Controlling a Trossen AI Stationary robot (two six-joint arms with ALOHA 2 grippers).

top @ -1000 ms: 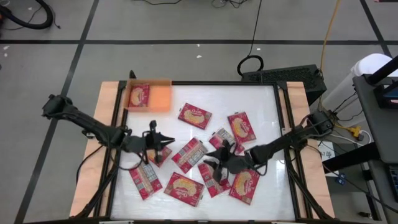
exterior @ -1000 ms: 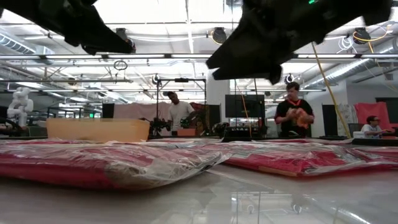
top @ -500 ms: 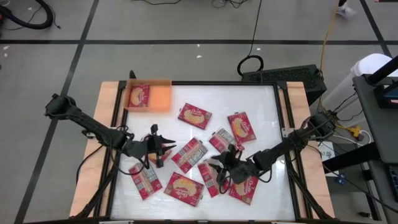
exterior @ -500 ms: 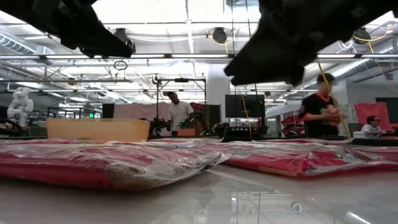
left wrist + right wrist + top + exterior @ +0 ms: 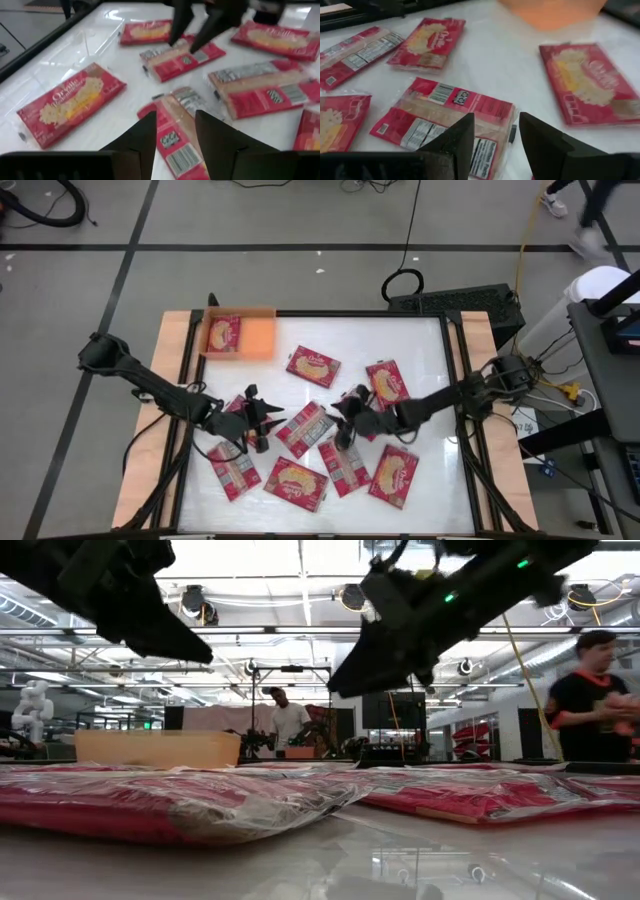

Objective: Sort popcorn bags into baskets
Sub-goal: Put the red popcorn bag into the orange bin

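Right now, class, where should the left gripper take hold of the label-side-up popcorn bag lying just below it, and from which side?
Likely across its two long edges near mid-length, coming straight down from above. The popcorn bag lies flat on the white table, offering no raised edge, and the left gripper hangs over it with open fingers lined up across its narrow width.

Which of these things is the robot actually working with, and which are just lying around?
Part of the job:
popcorn bags scattered on the table
orange basket, one bag in it
left gripper and right gripper, both open over the bags

Just there:
wooden boards along the sides
cables on the floor
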